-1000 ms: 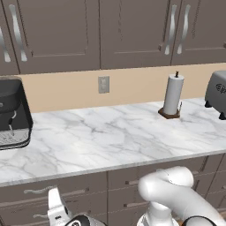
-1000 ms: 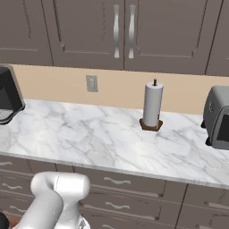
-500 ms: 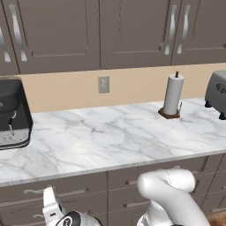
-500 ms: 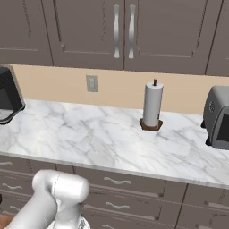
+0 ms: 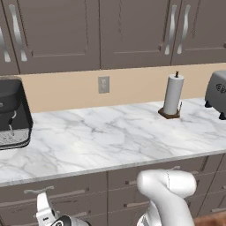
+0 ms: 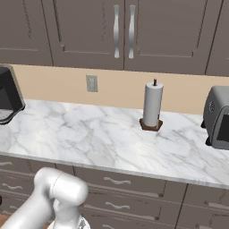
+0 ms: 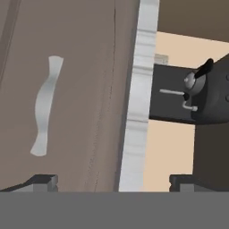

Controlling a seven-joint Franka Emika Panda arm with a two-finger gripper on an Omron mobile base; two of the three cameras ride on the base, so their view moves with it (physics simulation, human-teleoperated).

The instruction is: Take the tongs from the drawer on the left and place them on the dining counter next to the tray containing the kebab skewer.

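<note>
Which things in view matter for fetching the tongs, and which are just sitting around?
For the job: the drawer, its wavy handle, and the open hand facing it.

Just lying about: coffee machine, paper towel roll, toaster, wall outlet, upper cabinets.

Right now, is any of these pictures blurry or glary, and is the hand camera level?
Left base view: evenly lit, sharp, no glare on the marble worktop. Right base view: the same flat light, soft shadow beside the paper towel roll. Hand view: rolled sideways, so the drawer handle stands on end, slightly soft.
</note>
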